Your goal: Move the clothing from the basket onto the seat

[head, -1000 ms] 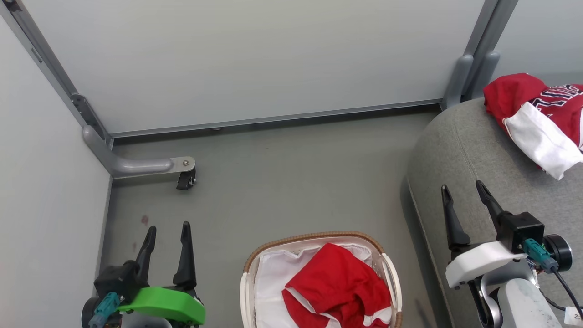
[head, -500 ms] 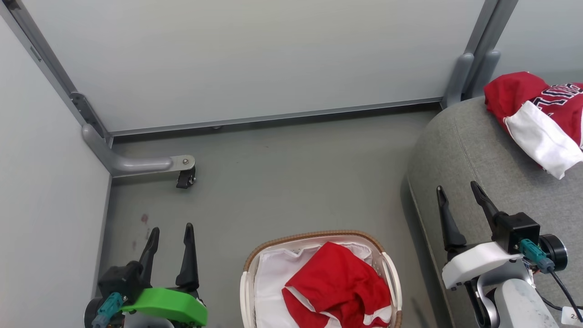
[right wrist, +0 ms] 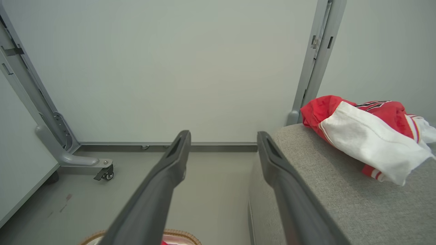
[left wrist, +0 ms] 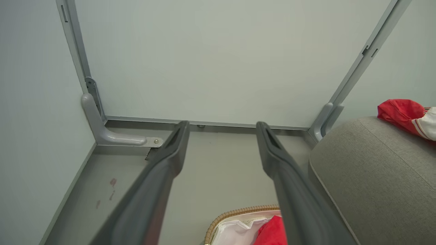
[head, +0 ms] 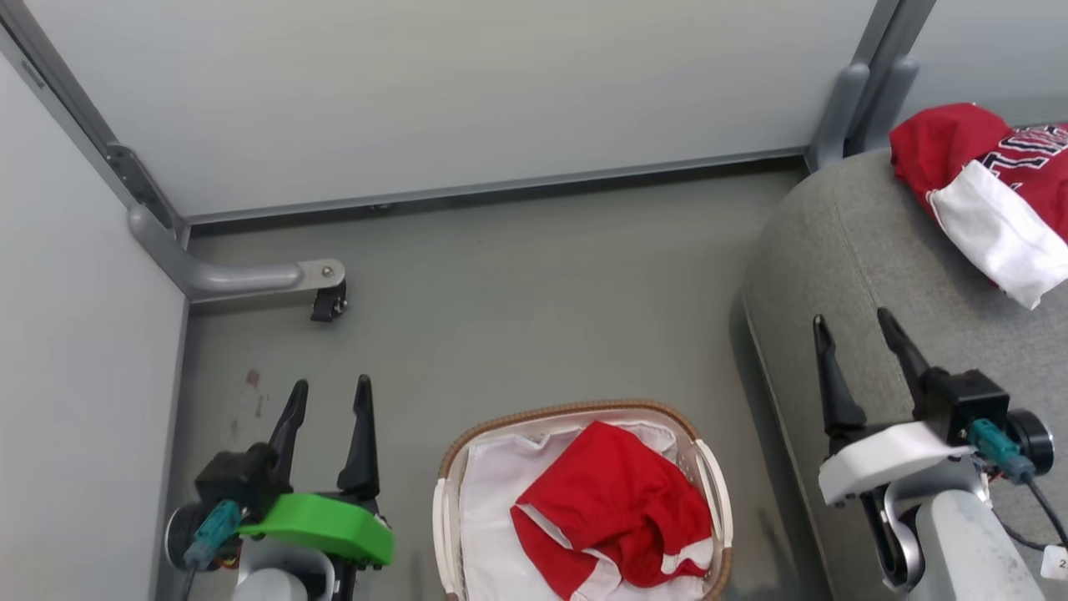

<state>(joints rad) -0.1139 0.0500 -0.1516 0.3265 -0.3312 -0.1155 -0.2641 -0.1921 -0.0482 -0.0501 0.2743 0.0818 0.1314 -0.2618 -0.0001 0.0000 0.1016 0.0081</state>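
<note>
A red garment with white trim [head: 617,509] lies crumpled in the white basket [head: 534,415], on its white liner. The basket stands on the floor at the bottom centre of the head view. A second red garment with dark lettering and a white panel [head: 984,167] rests on the grey seat [head: 876,250] at the right. My left gripper [head: 331,384] is open over the floor, left of the basket. My right gripper [head: 852,317] is open above the seat's rounded edge. The left wrist view shows the open gripper [left wrist: 222,124], the basket rim [left wrist: 238,212] and the seat [left wrist: 374,170]. The right wrist view shows the open gripper [right wrist: 223,133] and the lettered garment [right wrist: 361,132].
Pale wall panels close off the far side and the left. A grey metal foot with a caster [head: 325,305] sticks out from the left corner, and a grey post [head: 843,108] stands by the seat. Grey floor [head: 517,309] lies between the basket and the wall.
The whole head picture has shifted up a little, so the camera has moved. Both grippers stay open, and both garments lie as before.
</note>
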